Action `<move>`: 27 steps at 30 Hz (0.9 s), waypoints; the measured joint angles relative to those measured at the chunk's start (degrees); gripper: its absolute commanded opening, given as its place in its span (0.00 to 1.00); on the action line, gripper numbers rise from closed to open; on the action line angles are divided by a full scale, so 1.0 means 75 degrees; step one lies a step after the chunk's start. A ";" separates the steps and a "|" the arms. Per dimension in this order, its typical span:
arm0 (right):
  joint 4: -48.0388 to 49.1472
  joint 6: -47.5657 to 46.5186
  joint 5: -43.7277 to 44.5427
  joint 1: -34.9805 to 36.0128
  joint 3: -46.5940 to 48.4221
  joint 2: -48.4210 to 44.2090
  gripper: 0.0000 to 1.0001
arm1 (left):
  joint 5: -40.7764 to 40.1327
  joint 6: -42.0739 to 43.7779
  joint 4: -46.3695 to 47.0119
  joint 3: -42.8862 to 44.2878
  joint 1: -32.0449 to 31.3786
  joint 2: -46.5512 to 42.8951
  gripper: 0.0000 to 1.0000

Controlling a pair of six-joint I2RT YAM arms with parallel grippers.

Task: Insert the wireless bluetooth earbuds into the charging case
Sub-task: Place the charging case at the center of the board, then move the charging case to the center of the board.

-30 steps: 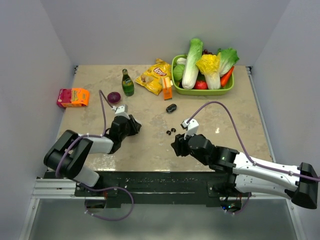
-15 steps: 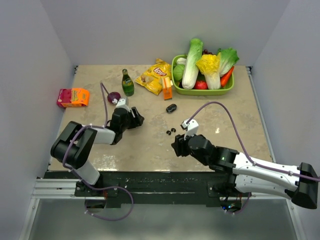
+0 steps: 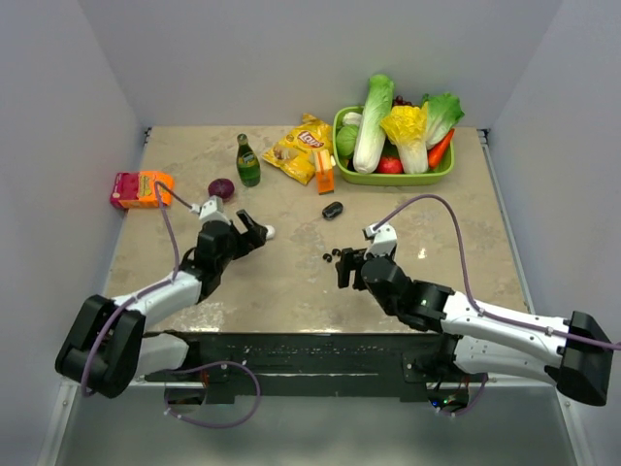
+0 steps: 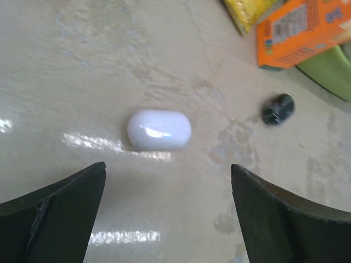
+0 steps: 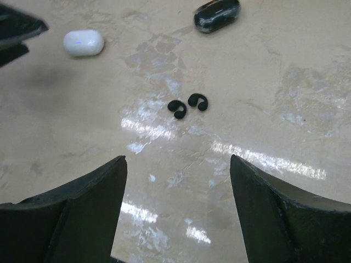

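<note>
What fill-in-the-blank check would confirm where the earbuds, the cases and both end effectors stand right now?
1. The left end effector points at the ____ case, which lies on the table just ahead of it.
2. The right end effector faces two ____ earbuds lying side by side on the table.
3. Both end effectors are ____ and hold nothing.
Missing words: white; black; open.
</note>
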 measured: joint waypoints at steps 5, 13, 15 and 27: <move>0.0254 0.0289 -0.0134 -0.0778 0.0003 0.0367 0.75 | 0.0895 -0.0140 0.1521 -0.1594 -0.0443 -0.0831 1.00; 0.1253 0.0501 -0.1279 -0.2940 0.0495 0.1725 0.48 | 0.0425 -0.0026 0.1702 -0.1046 -0.2017 -0.0481 0.95; 0.1550 0.0498 -0.1475 -0.3104 0.0667 0.2291 0.24 | 0.0289 -0.0050 0.1786 -0.1227 -0.2133 -0.0664 0.93; 0.2518 0.0458 -0.1734 -0.3786 0.2078 0.5590 0.00 | -0.0067 -0.0163 0.1644 -0.2340 -0.2390 -0.2203 0.89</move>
